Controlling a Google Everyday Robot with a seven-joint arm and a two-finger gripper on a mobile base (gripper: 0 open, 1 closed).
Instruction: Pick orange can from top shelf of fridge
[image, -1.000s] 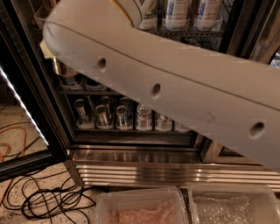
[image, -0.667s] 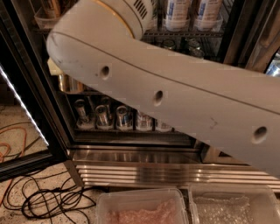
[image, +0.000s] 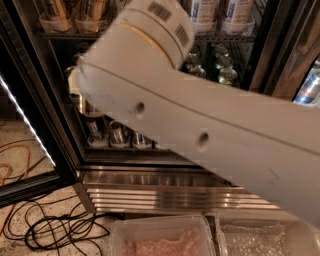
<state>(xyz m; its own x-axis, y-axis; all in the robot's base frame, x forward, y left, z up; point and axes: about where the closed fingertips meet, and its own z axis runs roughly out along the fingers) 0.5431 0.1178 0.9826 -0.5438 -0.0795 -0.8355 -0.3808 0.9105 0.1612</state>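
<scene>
The fridge (image: 165, 187) stands open ahead, with a ribbed stainless-steel base and dark wire shelves (image: 215, 37). Its black-framed glass door (image: 27, 125) with a white light strip hangs open at the left. My white arm (image: 200, 125) crosses the whole view from lower right to upper middle and hides most of the interior. The gripper is out of view, behind the arm's left end. No orange can shows. Silver cans (image: 120, 135) stand on the bottom shelf and green cans (image: 220, 67) on a middle shelf.
Black and orange cables (image: 55, 230) lie tangled on the speckled floor at lower left. Two clear plastic bins (image: 160, 237) sit on the floor in front of the fridge base. Cups and cans (image: 212, 12) line the higher shelf.
The arm has moved down and a little to the right, its joint now lower in the view. Its shift uncovers more of the upper shelves.
</scene>
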